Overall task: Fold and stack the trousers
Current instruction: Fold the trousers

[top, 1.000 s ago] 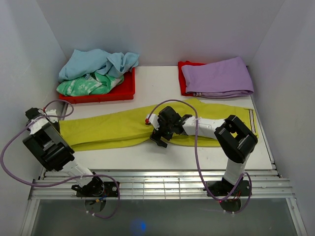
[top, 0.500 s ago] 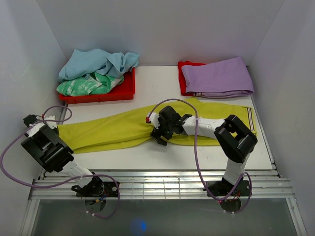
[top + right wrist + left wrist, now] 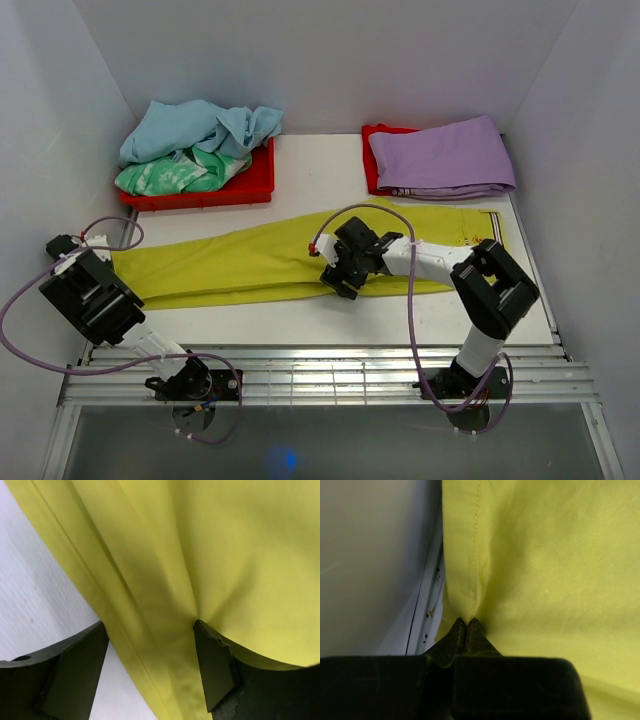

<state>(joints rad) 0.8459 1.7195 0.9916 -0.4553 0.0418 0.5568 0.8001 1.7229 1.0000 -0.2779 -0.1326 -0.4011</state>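
Observation:
Yellow trousers (image 3: 250, 262) lie stretched lengthwise across the table, from the left edge to the right. My left gripper (image 3: 100, 250) is at the far left end, shut on the hem of the yellow cloth (image 3: 530, 570); the pinch shows in the left wrist view (image 3: 466, 622). My right gripper (image 3: 345, 275) is over the trousers' near edge at mid-table, open, with the yellow cloth (image 3: 165, 570) running between its spread fingers (image 3: 212, 665). Folded purple trousers (image 3: 440, 155) lie on a red tray at the back right.
A red tray (image 3: 205, 190) at the back left holds a pile of light blue (image 3: 200, 125) and green (image 3: 165, 175) clothes. White walls close in on left, back and right. A metal rail (image 3: 320, 370) runs along the table's near edge.
The trousers have been pulled straighter and shifted toward the left, the right end drawing in. My right gripper has moved slightly right along the cloth. The left gripper has drawn left with the hem.

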